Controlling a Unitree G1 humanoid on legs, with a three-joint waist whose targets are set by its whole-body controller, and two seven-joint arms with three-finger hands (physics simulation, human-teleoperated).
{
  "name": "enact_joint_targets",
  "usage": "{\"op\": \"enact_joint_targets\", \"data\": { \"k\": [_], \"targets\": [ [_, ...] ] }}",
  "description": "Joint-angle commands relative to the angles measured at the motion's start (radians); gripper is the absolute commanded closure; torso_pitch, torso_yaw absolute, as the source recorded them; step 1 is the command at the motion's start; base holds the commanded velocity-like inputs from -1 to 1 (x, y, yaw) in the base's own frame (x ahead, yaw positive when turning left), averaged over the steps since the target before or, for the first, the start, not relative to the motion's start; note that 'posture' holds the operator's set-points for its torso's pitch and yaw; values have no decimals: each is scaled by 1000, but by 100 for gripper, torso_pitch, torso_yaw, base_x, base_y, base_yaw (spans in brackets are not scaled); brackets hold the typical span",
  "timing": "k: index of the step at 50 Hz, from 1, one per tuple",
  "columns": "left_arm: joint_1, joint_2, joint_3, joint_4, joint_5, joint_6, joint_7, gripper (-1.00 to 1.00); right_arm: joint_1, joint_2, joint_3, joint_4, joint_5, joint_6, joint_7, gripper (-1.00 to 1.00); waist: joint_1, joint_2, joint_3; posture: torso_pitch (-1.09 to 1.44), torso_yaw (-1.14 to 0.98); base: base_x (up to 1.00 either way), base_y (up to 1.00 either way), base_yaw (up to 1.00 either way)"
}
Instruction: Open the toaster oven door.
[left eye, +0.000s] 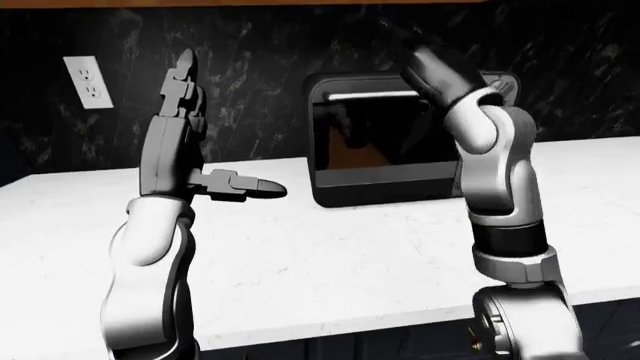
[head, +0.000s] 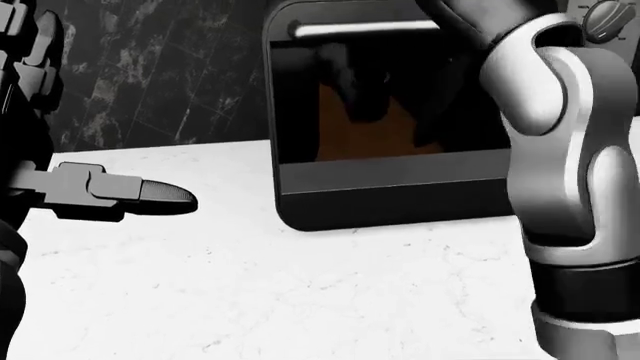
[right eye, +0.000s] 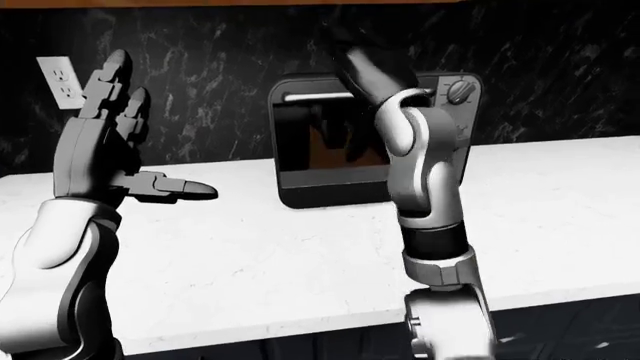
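Note:
A dark toaster oven (left eye: 385, 142) stands on the white counter (left eye: 330, 255) against the black marble wall. Its glass door is shut and upright, with a silver handle bar (head: 365, 30) along its top edge and a knob (right eye: 459, 91) at its upper right. My right arm rises in front of the oven's right side. My right hand (left eye: 415, 56) is dark against the dark wall, above the handle's right end, and its fingers are not readable. My left hand (left eye: 225, 127) is raised left of the oven, fingers spread upward, thumb (head: 140, 195) pointing right, holding nothing.
A white wall outlet (left eye: 88, 81) sits on the backsplash at the upper left. The counter's near edge runs along the bottom of the eye views, with dark cabinet fronts below. A wooden cabinet edge lines the top of the views.

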Motion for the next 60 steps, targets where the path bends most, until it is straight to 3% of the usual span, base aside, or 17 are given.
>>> {"op": "enact_joint_targets", "data": {
  "k": [1,5,22,36,58,60],
  "targets": [
    [-28,7,2,-16,4,-26,3,-100,-61,-12,-6,34,-44,-72,-26,-100,0,0,-4,-60,0,0,0,0],
    [-23,3,2,-26,4,-23,4,-100,-115,-11,-7,126,-89,-121,-34,-100,-3,3,-5,-60,0,0,0,0],
    [-13,-4,-4,-23,7,-34,2,-100,-106,-11,0,253,-205,-184,36,-100,-6,0,-5,-60,0,0,0,0],
    [-16,3,4,-28,3,-25,-2,-100,-145,-59,-5,448,-238,-202,0,-100,-8,0,-6,-60,0,0,0,0],
    [0,-1,4,-36,6,-31,-6,-100,-165,-69,6,580,-257,-207,-2,-100,-5,-2,-8,-60,0,0,0,0],
    [0,-1,3,-33,7,-32,-5,-100,-161,-66,5,572,-254,-203,9,-64,-3,-2,-7,-60,0,0,0,0]
  ]
}}
